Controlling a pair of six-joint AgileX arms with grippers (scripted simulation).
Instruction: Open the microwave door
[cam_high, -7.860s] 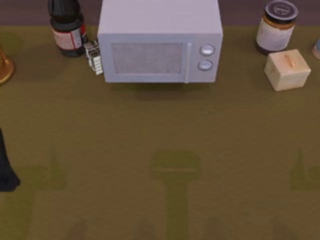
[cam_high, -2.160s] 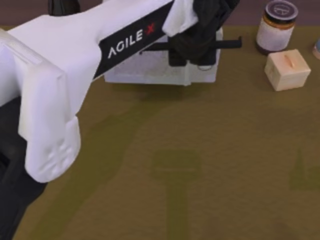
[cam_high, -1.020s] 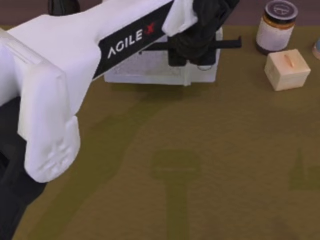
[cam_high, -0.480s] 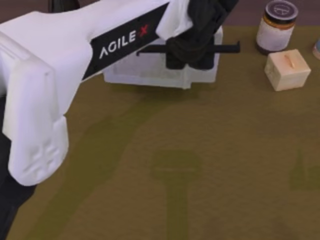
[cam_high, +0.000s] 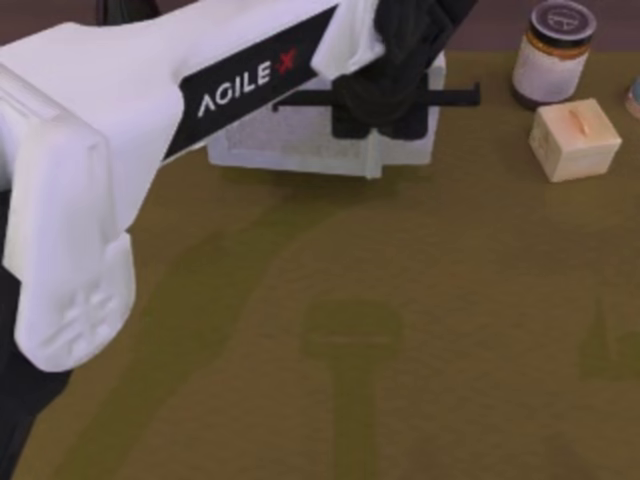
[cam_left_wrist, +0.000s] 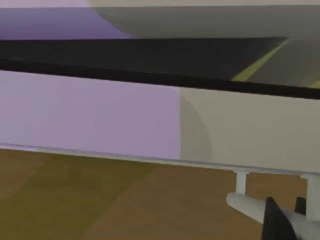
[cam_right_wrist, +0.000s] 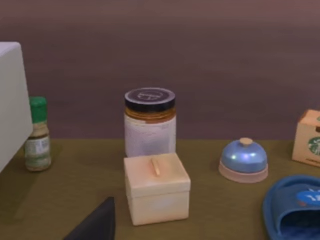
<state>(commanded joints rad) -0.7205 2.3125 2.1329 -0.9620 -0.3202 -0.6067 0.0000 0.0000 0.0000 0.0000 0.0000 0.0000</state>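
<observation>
The microwave (cam_high: 320, 130) stands at the far edge of the worktop (cam_high: 400, 330), around the middle of the top view, with most of its top hidden under my left arm. The microwave door (cam_high: 300, 135) faces the near side, and its mesh window shows below the arm; in the left wrist view I see a dark gap running along the door edge (cam_left_wrist: 150, 120), so the door looks slightly ajar. The slim white handle (cam_high: 373, 160) sits at the door's right edge, and its lower end sticks out under the black left gripper (cam_high: 380, 110). That gripper sits right over the handle; in the left wrist view its dark fingertips (cam_left_wrist: 275, 220) lie against the handle bar (cam_left_wrist: 250, 207), so I read the jaws as pinched on the handle. To the right of the microwave stands a jar with a dark lid (cam_high: 555, 50), and just in front of it a small cream cube (cam_high: 574, 138). The right wrist view shows the same jar and cube, a green-capped spice bottle (cam_right_wrist: 38, 135), a blue bell (cam_right_wrist: 244, 160), a blue slipper (cam_right_wrist: 295, 207) and a small carton (cam_right_wrist: 307, 137). My right gripper is partly in view at the bottom left of that view.
</observation>
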